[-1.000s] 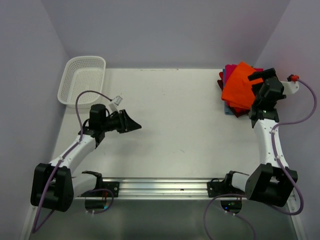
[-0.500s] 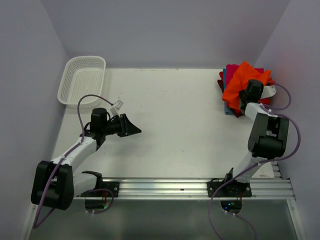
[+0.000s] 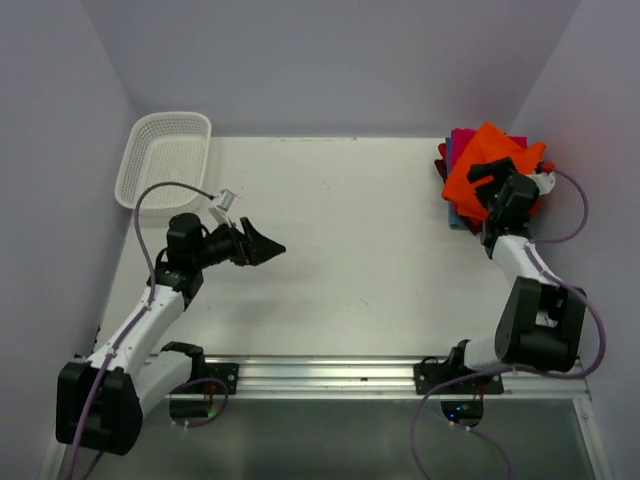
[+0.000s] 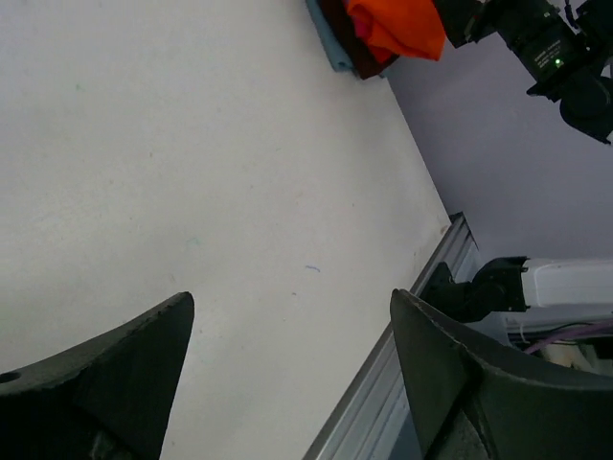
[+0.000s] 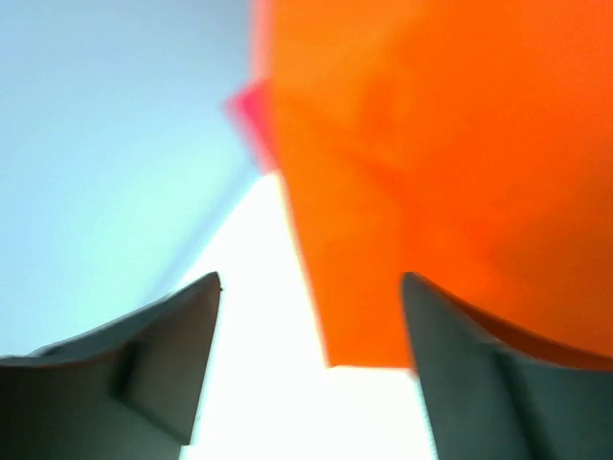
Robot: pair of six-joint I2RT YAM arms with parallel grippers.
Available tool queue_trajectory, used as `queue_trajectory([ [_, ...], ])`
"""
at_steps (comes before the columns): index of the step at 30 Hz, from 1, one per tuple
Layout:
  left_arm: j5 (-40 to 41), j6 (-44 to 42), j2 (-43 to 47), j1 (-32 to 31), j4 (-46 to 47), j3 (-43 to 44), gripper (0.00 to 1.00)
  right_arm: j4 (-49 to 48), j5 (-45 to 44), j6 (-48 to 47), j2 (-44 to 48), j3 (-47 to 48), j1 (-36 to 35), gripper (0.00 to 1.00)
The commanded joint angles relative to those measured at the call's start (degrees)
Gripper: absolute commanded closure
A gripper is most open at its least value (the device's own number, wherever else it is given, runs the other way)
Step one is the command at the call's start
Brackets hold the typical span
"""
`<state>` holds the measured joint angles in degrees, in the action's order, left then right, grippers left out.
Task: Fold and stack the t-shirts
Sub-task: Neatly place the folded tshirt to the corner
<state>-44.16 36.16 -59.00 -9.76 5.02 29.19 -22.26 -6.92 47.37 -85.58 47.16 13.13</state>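
Observation:
The t-shirts lie in one pile at the table's back right corner. A bright orange one (image 3: 468, 182) is on top, with magenta-pink (image 3: 459, 139), dark red (image 3: 472, 216) and light blue (image 3: 457, 225) edges showing beneath. My right gripper (image 3: 487, 170) hovers over the orange shirt, open; in the right wrist view the blurred orange cloth (image 5: 450, 144) fills the space beyond the right gripper (image 5: 311, 278), with nothing pinched. My left gripper (image 3: 272, 247) is open above bare table at the left; in the left wrist view only the tabletop shows between its fingers (image 4: 292, 297), and the orange shirt (image 4: 397, 24) is far off.
A white lattice basket (image 3: 165, 158) stands at the back left corner. A metal rail (image 3: 330, 372) runs along the near edge between the arm bases. Lilac walls close in the table on three sides.
My right arm swung its gripper from the pile's right side onto the orange shirt, and the shirt's top shifted. The left gripper's jaws now stand wider. The left gripper barely moved.

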Motion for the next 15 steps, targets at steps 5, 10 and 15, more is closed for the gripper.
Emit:
queue_trajectory([
  [5, 1.7, -3.0, 8.5, 0.4, 2.4, 8.6, 0.0, 9.8, 27.7, -16.0, 26.1, -2.3, -5.6, 0.01],
  [10, 0.9, -4.3, 9.3, 0.3, 0.2, 8.9, 0.0, 28.7, 32.0, -26.5, 36.8, -2.5, -11.4, 0.01],
  [15, 5.1, -9.0, 11.4, 0.3, -8.9, 9.0, 0.0, 37.5, 36.9, -27.9, 40.6, -0.7, -16.8, 0.01],
])
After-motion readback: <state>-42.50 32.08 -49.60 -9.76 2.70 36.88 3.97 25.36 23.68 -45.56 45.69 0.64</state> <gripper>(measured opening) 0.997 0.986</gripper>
